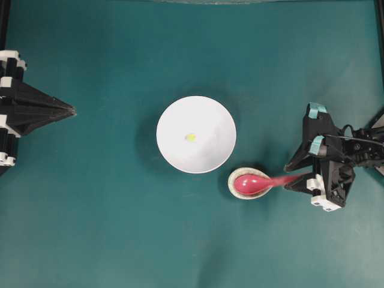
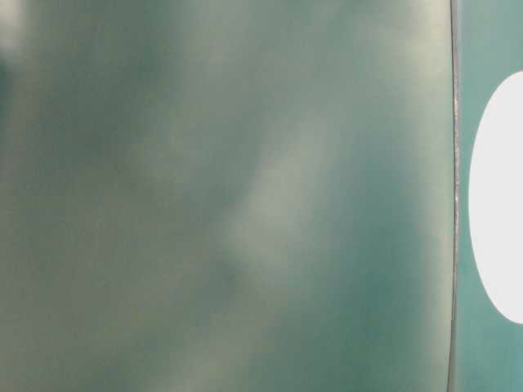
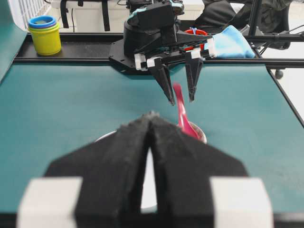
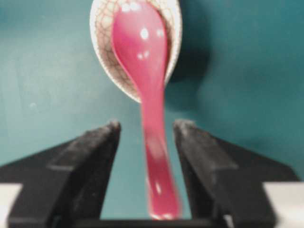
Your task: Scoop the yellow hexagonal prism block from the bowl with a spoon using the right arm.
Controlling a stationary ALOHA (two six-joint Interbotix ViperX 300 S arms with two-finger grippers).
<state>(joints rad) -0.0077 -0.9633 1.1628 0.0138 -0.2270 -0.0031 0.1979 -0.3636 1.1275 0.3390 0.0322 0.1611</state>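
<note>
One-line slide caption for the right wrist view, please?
Open right tool straddles the pink spoon's handle, its scoop in the speckled spoon rest.

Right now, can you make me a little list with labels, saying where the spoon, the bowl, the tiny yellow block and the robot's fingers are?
spoon: scoop in the spoon rest, handle sticking out between the right arm's fingers
right fingers: open, either side of the handle, with gaps showing
bowl: white, mid-table, just up-left of the spoon rest
yellow block: inside the bowl, near its middle
left fingers: shut, far left, holding nothing
</note>
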